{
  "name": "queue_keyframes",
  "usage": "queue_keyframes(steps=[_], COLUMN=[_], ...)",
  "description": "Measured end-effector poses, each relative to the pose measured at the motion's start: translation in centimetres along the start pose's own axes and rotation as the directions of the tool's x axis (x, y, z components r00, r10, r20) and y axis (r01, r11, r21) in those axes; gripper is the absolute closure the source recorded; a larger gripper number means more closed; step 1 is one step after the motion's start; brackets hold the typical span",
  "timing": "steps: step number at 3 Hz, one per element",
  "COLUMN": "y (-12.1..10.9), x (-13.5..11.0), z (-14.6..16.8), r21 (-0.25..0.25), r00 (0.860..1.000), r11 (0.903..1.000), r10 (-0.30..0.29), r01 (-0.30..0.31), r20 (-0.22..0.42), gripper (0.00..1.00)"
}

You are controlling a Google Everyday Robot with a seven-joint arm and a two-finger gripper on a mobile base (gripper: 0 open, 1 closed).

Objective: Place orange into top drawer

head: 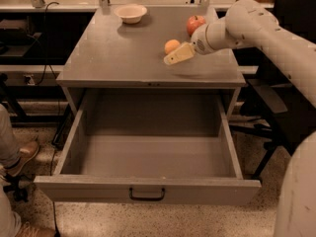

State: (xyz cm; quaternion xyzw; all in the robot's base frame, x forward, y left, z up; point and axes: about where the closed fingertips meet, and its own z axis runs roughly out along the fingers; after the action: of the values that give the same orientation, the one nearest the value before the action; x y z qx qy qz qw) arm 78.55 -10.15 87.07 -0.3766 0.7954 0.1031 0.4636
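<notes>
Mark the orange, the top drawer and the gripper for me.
small round orange-yellow orange [171, 45]: camera view, upper skin.
wide grey metal top drawer [98, 190]: camera view, front panel.
cream gripper [170, 59]: camera view, its tip, close beside the orange.

Top drawer [148, 187], lower centre: grey metal, matt, smooth. Cabinet top [123, 53]: same matt grey. Orange [172, 45], upper centre: matt skin. Apple [195, 23]: faint gloss. Gripper [177, 55], just right of orange: cream plastic, smooth. Floor [207, 223]: speckled.
</notes>
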Motion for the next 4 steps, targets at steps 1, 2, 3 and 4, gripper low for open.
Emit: queue_keyframes(steps=[1, 2, 3, 4], y=[-0.5, -0.6, -0.6, -0.4], x=[-0.4, -0.6, -0.5, -0.7], z=[2.0, 3.3, 4.4, 4.9], r21=[0.001, -0.005, -0.008, -0.016], r00=[0.999, 0.998, 0.998, 0.997], r11=[0.9993, 0.9988, 0.9982, 0.9980], r10=[0.037, 0.050, 0.060, 0.062], r01=[-0.037, -0.050, -0.060, -0.062], r20=[0.021, 0.027, 0.026, 0.035], gripper=[0.00, 0.17, 0.41, 0.64])
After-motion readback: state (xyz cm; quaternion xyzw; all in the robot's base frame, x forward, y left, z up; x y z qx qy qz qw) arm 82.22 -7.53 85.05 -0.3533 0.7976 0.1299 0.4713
